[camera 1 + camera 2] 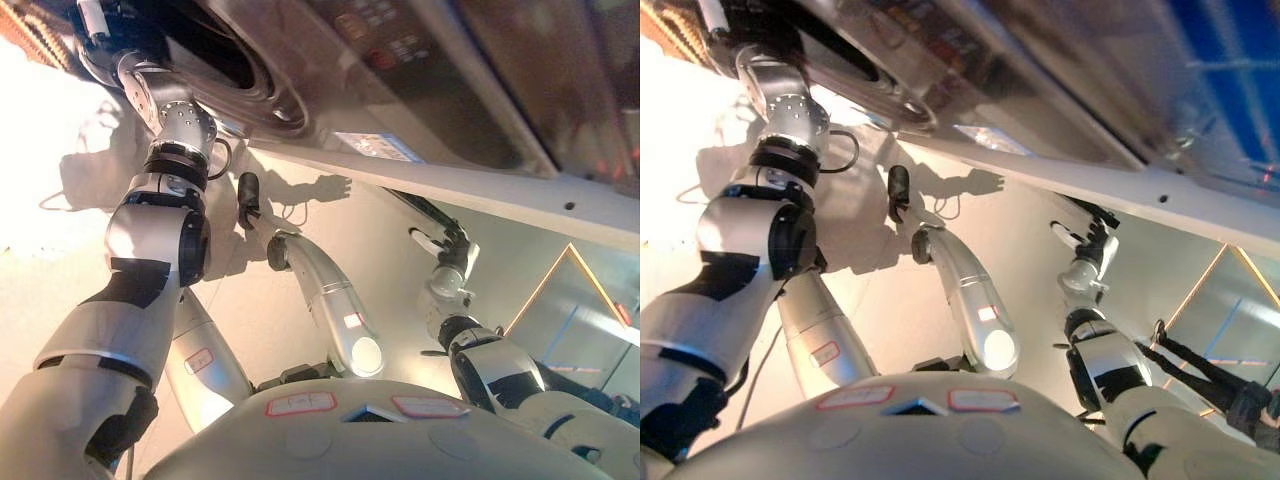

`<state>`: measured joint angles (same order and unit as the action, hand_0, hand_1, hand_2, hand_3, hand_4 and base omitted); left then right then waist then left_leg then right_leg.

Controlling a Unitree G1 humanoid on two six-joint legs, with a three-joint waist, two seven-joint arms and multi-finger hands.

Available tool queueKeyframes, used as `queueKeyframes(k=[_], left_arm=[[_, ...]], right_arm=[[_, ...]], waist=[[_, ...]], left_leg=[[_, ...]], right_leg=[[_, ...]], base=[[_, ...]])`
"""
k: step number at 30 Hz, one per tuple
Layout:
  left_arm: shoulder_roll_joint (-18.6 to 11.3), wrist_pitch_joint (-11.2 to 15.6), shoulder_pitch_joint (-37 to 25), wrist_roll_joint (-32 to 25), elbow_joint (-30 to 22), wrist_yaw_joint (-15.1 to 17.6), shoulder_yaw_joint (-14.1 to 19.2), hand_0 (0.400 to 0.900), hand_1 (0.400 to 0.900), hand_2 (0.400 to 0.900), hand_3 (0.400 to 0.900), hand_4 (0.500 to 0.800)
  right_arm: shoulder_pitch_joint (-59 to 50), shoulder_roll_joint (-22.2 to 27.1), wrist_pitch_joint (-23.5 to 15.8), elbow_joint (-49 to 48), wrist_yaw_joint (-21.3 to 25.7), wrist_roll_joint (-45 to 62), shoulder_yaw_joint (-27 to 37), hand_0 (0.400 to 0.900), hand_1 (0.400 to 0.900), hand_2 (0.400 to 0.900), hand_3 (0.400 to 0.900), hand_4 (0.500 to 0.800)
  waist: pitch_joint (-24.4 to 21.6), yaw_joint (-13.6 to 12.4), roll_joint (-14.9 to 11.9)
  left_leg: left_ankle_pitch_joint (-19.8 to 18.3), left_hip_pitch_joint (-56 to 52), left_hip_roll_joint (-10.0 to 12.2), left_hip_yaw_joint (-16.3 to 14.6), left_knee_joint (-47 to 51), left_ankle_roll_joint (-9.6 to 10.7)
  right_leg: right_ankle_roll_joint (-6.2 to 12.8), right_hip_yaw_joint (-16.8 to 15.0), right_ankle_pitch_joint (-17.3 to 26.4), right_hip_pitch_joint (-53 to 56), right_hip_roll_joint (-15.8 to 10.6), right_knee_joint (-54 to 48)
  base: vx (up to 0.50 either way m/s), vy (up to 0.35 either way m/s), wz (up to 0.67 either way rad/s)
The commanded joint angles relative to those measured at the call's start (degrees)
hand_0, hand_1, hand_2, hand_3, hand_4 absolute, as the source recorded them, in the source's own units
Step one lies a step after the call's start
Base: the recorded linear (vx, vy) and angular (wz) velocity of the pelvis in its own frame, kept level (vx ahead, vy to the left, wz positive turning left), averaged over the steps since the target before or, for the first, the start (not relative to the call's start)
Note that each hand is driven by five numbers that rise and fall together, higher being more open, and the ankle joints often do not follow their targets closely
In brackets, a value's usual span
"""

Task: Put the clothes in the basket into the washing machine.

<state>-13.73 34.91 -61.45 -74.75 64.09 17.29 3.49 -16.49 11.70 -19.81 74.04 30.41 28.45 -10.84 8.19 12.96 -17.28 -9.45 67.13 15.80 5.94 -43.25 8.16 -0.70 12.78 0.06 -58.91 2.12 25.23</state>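
Observation:
The washing machine (420, 90) fills the top of the view, with its round door opening (255, 75) at the upper left and a control panel (385, 40) beside it. My left arm reaches up into the dark opening. Only part of my left hand (98, 40) shows at the opening's edge, and its fingers are hidden in the dark. My right hand (1088, 240) hangs low beside the machine's front with relaxed fingers and holds nothing. A brown woven edge (25, 30), maybe the basket, shows in the top left corner. No clothes are visible.
The pale floor (60, 260) lies left of and below the machine. A light panel with an orange edge (570, 300) stands on the right. A person's dark-clothed legs show at the far right.

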Motion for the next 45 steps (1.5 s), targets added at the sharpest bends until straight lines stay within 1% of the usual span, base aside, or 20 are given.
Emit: queueKeyframes(k=[1, 5, 7, 9, 13, 14, 16, 17, 18, 19, 21, 22, 26, 31, 32, 34, 38, 42, 44, 45], left_arm=[[-1.20, -0.73, -0.72, -0.49, -2.68, -7.80, -4.92, 0.400, 0.400, 0.400, 0.400, 0.500], [-2.02, -3.80, 0.91, -2.34, -3.78, -14.46, -5.74, 0.400, 0.400, 0.400, 0.400, 0.500], [-2.68, -5.85, 1.59, -2.12, -4.92, -18.09, -7.02, 0.400, 0.400, 0.400, 0.400, 0.500], [-2.79, -6.73, 1.60, -3.74, -6.15, -21.01, -7.58, 0.400, 0.400, 0.400, 0.400, 0.500], [-2.36, -8.40, 1.08, -4.29, -7.92, -25.18, -9.48, 0.400, 0.400, 0.400, 0.400, 0.500], [-2.39, -8.41, 1.13, -4.34, -7.96, -25.28, -9.51, 0.400, 0.400, 0.400, 0.400, 0.500], [-1.71, -8.37, 0.35, -2.60, -9.91, -26.80, -12.20, 0.400, 0.400, 0.400, 0.400, 0.500], [-1.39, -8.40, 0.21, -1.60, -10.30, -26.97, -13.23, 0.400, 0.400, 0.400, 0.400, 0.500], [-1.30, -8.36, 0.26, -1.42, -10.47, -26.77, -13.30, 0.400, 0.400, 0.400, 0.400, 0.500], [-1.20, -8.14, -0.16, -0.26, -11.25, -27.68, -14.99, 0.400, 0.400, 0.400, 0.400, 0.500], [-0.76, -8.53, 0.11, 0.72, -11.33, -28.20, -16.03, 0.400, 0.400, 0.400, 0.400, 0.500], [-0.29, -8.00, 0.01, 1.12, -12.40, -28.96, -17.18, 0.400, 0.400, 0.400, 0.400, 0.500], [0.36, -6.93, -0.53, 3.20, -15.88, -29.62, -20.40, 0.400, 0.400, 0.400, 0.400, 0.500], [2.28, -5.75, -1.66, 5.93, -17.83, -29.04, -23.69, 0.400, 0.400, 0.400, 0.400, 0.500], [2.30, -5.73, -1.64, 6.05, -17.92, -28.90, -23.74, 0.400, 0.400, 0.400, 0.400, 0.500], [2.81, -5.07, -2.65, 7.59, -19.05, -28.65, -25.63, 0.400, 0.400, 0.400, 0.400, 0.500], [2.42, -4.70, -3.54, 9.82, -20.51, -28.49, -27.62, 0.400, 0.400, 0.400, 0.400, 0.500], [1.98, -4.07, -4.05, 10.61, -20.00, -27.63, -27.63, 0.400, 0.400, 0.400, 0.400, 0.500], [1.85, -3.93, -4.00, 9.56, -16.92, -26.84, -26.08, 0.400, 0.400, 0.400, 0.400, 0.500], [1.81, -3.94, -4.11, 9.40, -16.71, -27.04, -26.04, 0.400, 0.400, 0.400, 0.400, 0.500]], right_arm=[[0.47, 7.46, -2.19, 4.26, 0.40, 5.84, 3.31, 0.900, 0.900, 0.900, 0.900, 0.800], [0.25, 11.19, -1.52, 7.09, -3.16, 9.63, 6.14, 0.900, 0.900, 0.900, 0.900, 0.800], [0.28, 13.53, -1.09, 8.10, -4.66, 10.24, 7.12, 0.900, 0.900, 0.900, 0.900, 0.800], [0.42, 15.66, -0.35, 9.19, -6.08, 11.53, 7.99, 0.900, 0.900, 0.900, 0.900, 0.800], [-0.85, 17.16, 0.35, 9.75, -8.13, 11.75, 7.68, 0.900, 0.900, 0.900, 0.900, 0.800], [-0.92, 17.13, 0.33, 9.83, -8.18, 11.76, 7.69, 0.900, 0.900, 0.900, 0.900, 0.800], [-1.55, 18.24, 0.90, 10.12, -9.16, 12.12, 7.52, 0.900, 0.900, 0.900, 0.900, 0.800], [-1.51, 18.51, 0.91, 10.15, -9.52, 12.32, 7.51, 0.900, 0.900, 0.900, 0.900, 0.800], [-1.48, 18.51, 0.89, 10.20, -9.61, 12.38, 7.59, 0.900, 0.900, 0.900, 0.900, 0.800], [-0.75, 19.53, 1.07, 10.45, -10.19, 12.53, 8.09, 0.900, 0.900, 0.900, 0.900, 0.800], [-0.41, 19.88, 1.22, 10.45, -10.72, 12.69, 8.50, 0.900, 0.900, 0.900, 0.900, 0.800], [-0.18, 19.88, 1.13, 10.70, -10.69, 12.27, 8.57, 0.900, 0.900, 0.900, 0.900, 0.800], [-0.91, 19.71, 0.80, 10.33, -10.21, 11.36, 8.18, 0.900, 0.900, 0.900, 0.900, 0.800], [-2.04, 18.31, 0.26, 9.96, -9.62, 10.51, 7.31, 0.900, 0.900, 0.900, 0.900, 0.800], [-2.03, 18.27, 0.27, 9.93, -9.56, 10.48, 7.35, 0.900, 0.900, 0.900, 0.900, 0.800], [-3.15, 17.48, 0.08, 9.56, -9.46, 10.23, 6.43, 0.900, 0.900, 0.900, 0.900, 0.800], [-4.08, 15.87, -0.14, 9.05, -9.23, 10.09, 5.33, 0.900, 0.900, 0.900, 0.900, 0.800], [-4.23, 15.36, -0.31, 9.15, -9.36, 10.59, 5.00, 0.900, 0.900, 0.900, 0.900, 0.800], [-4.12, 14.03, -0.88, 9.08, -9.14, 10.39, 4.79, 0.900, 0.900, 0.900, 0.900, 0.800], [-4.13, 14.02, -0.89, 9.05, -9.11, 10.37, 4.76, 0.900, 0.900, 0.900, 0.900, 0.800]], waist=[[-3.54, 2.36, -0.12], [-4.91, 2.30, -0.85], [-5.23, 2.50, -0.75], [-5.20, 2.81, -0.90], [-5.00, 3.23, -0.95], [-4.97, 3.18, -0.94], [-4.48, 3.68, -1.37], [-4.20, 3.82, -1.44], [-4.15, 3.73, -1.49], [-3.81, 4.18, -1.48], [-3.73, 4.39, -1.51], [-3.62, 4.69, -1.30], [-3.74, 4.90, -0.54], [-3.51, 5.02, 0.61], [-3.49, 4.98, 0.56], [-3.58, 4.96, 0.98], [-3.43, 5.11, 0.94], [-3.29, 5.08, 0.74], [-3.38, 5.18, 0.58], [-3.41, 5.20, 0.60]], left_leg=[[-0.74, 6.41, 1.22, 3.69, -5.10, -0.02], [-2.35, 10.79, 0.70, 6.17, -9.34, -0.46], [-2.89, 11.80, 0.20, 6.64, -10.67, -0.78], [-3.68, 12.51, 0.02, 6.89, -11.78, -1.09], [-4.81, 13.28, -0.38, 7.33, -13.16, -1.68], [-4.87, 13.34, -0.34, 7.38, -13.26, -1.71], [-5.21, 13.81, -0.72, 7.58, -13.66, -2.11], [-5.27, 13.83, -0.80, 7.48, -13.76, -2.27], [-5.28, 13.82, -0.81, 7.47, -13.78, -2.30], [-5.23, 13.82, -1.04, 7.39, -13.68, -2.42], [-5.31, 13.74, -1.23, 7.23, -13.75, -2.51], [-5.47, 13.85, -1.36, 7.05, -14.02, -2.66], [-5.64, 13.86, -1.17, 6.48, -13.74, -2.94], [-5.52, 13.47, -1.38, 5.28, -13.31, -3.16], [-5.50, 13.45, -1.37, 5.25, -13.28, -3.17], [-5.46, 13.42, -1.33, 5.06, -13.21, -3.25], [-5.76, 13.41, -0.89, 4.87, -14.00, -3.50], [-6.07, 13.41, -0.43, 4.83, -14.78, -3.63], [-6.30, 13.62, -0.09, 5.12, -15.39, -3.73], [-6.34, 13.68, -0.07, 5.14, -15.44, -3.72]], right_leg=[[3.72, 3.53, -2.12, -6.07, -2.53, 10.31], [3.41, 6.18, -4.43, -9.09, -2.99, 14.96], [3.12, 6.77, -5.18, -9.99, -3.10, 16.55], [3.07, 6.98, -5.80, -10.41, -2.97, 17.32], [2.99, 6.77, -5.80, -10.59, -2.43, 17.14], [3.01, 6.80, -5.79, -10.58, -2.38, 17.13], [3.13, 6.71, -5.47, -10.48, -2.04, 16.35], [3.17, 6.64, -5.34, -10.47, -2.00, 16.26], [3.19, 6.63, -5.34, -10.46, -2.02, 16.27], [3.17, 6.56, -5.29, -10.64, -2.00, 16.08], [3.15, 6.44, -5.21, -10.70, -1.96, 15.99], [3.12, 6.12, -5.04, -10.88, -1.84, 15.86], [3.02, 5.40, -4.46, -11.04, -1.56, 15.11], [2.82, 4.40, -3.82, -11.21, -1.53, 14.35], [2.82, 4.37, -3.79, -11.20, -1.52, 14.32], [2.79, 4.13, -3.54, -11.13, -1.55, 14.10], [2.75, 3.59, -3.19, -10.90, -1.06, 14.08], [2.67, 3.35, -3.38, -11.07, -0.73, 14.69], [2.61, 3.25, -3.57, -11.28, -0.49, 15.04], [2.61, 3.26, -3.59, -11.32, -0.47, 15.07]], base=[[0.00, -0.056, 0.08], [0.02, -0.059, 0.05], [0.02, 0.005, 0.05], [0.00, 0.030, 0.03], [0.00, 0.025, -0.07], [0.00, 0.027, -0.09], [0.00, 0.042, -0.06], [0.00, 0.043, -0.02], [-0.01, 0.053, -0.01], [-0.01, 0.033, 0.00], [-0.01, 0.047, -0.01], [-0.02, 0.066, -0.06], [-0.04, 0.077, -0.12], [-0.03, 0.044, -0.03], [-0.03, 0.023, -0.03], [-0.03, 0.024, -0.09], [-0.03, 0.020, -0.15], [-0.01, 0.000, -0.11], [0.00, -0.017, -0.08], [0.01, -0.027, -0.15]])
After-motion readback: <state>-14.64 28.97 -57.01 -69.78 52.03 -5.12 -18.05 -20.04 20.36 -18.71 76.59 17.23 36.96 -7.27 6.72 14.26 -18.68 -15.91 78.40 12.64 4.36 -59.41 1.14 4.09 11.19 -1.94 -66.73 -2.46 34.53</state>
